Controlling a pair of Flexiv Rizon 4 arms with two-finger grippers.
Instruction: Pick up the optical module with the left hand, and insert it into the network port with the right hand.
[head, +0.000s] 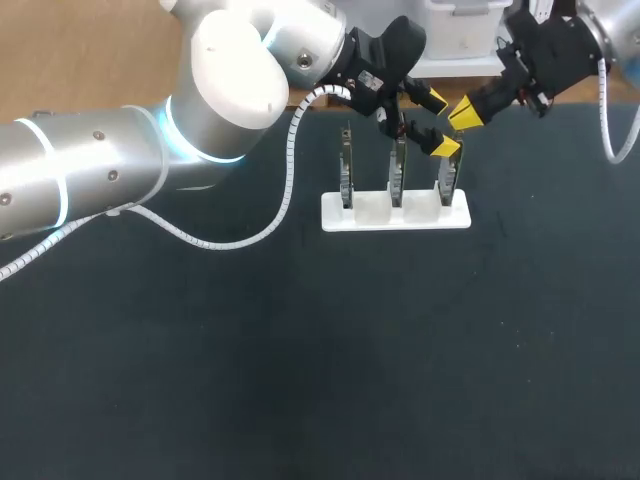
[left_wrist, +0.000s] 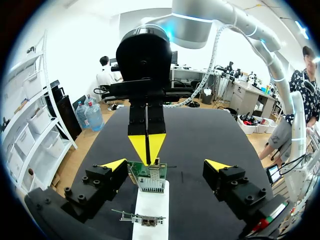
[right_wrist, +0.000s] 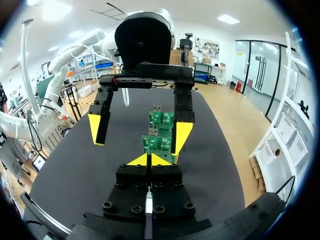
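A white rack (head: 395, 213) holds three upright green circuit boards (head: 398, 175) at the table's far middle. My left gripper (head: 440, 122) hangs open over the rack's right end. In the left wrist view its fingers (left_wrist: 114, 165) flank a board (left_wrist: 150, 178) with a small metal port (left_wrist: 156, 162) on top. My right gripper (head: 466, 113) is shut just right of it, tips pointing down at that board (left_wrist: 147, 145). The right wrist view shows its shut tips (right_wrist: 148, 160) before two boards (right_wrist: 159, 142). I cannot make out an optical module in either gripper.
The dark table mat (head: 300, 380) stretches bare in front of the rack. The left arm's white cable (head: 285, 190) loops down beside the rack's left end. Another board (left_wrist: 137, 218) stands edge-on under the left gripper.
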